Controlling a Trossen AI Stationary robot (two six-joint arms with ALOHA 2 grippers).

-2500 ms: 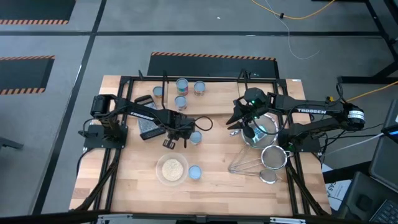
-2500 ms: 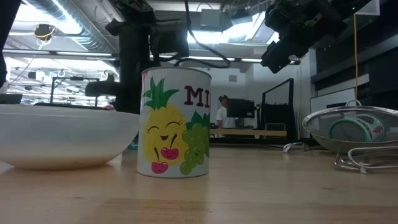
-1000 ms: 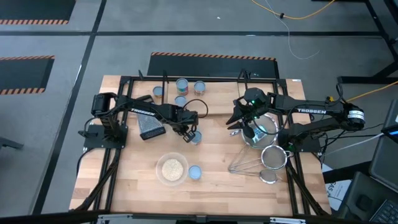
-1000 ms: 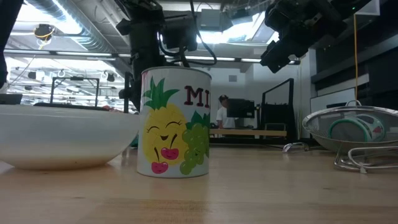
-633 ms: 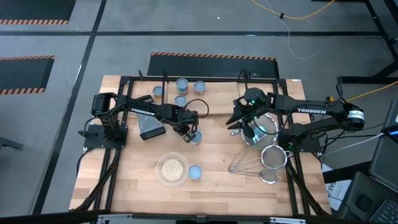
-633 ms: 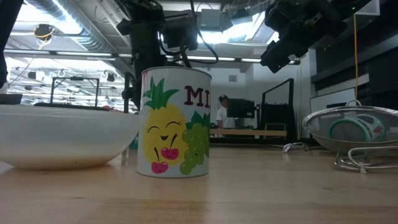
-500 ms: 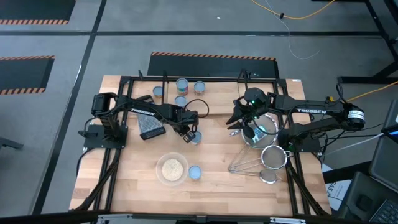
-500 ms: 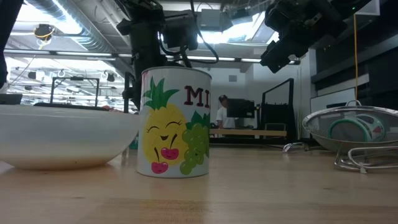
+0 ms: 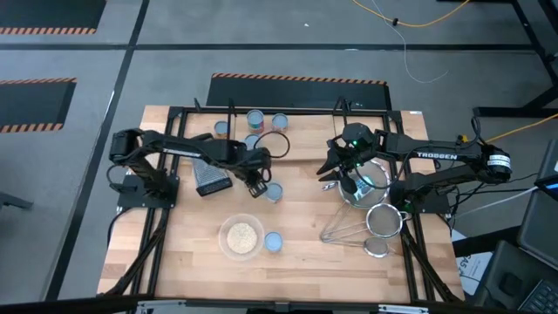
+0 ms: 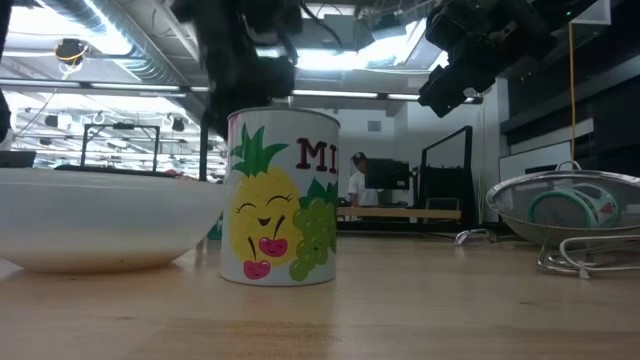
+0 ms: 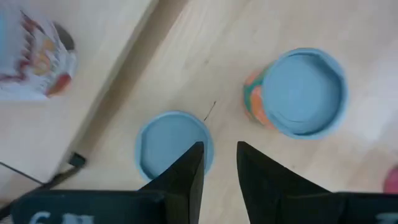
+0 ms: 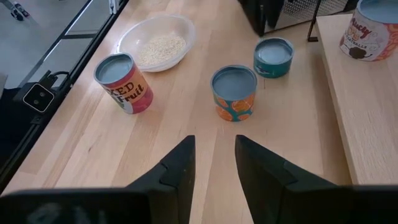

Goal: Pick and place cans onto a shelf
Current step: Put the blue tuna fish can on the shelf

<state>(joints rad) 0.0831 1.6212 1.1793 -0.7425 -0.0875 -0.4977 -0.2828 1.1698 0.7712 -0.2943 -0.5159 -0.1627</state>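
The left hand (image 9: 259,185), fingers spread and holding nothing, hangs over two cans (image 11: 302,92) on the bench (image 9: 305,253), beside the shelf (image 9: 296,131). Four more cans (image 9: 255,118) stand on the shelf; its far end is hidden by the right arm. The right hand (image 9: 336,170), fingers apart, waits over a wire strainer (image 9: 370,187). A bowl of grains (image 9: 241,236) and a seventh can (image 9: 273,242) sit nearer the front.

"TROSSEN" on right arm (image 9: 436,157); "Fruit" on can (image 12: 124,83)
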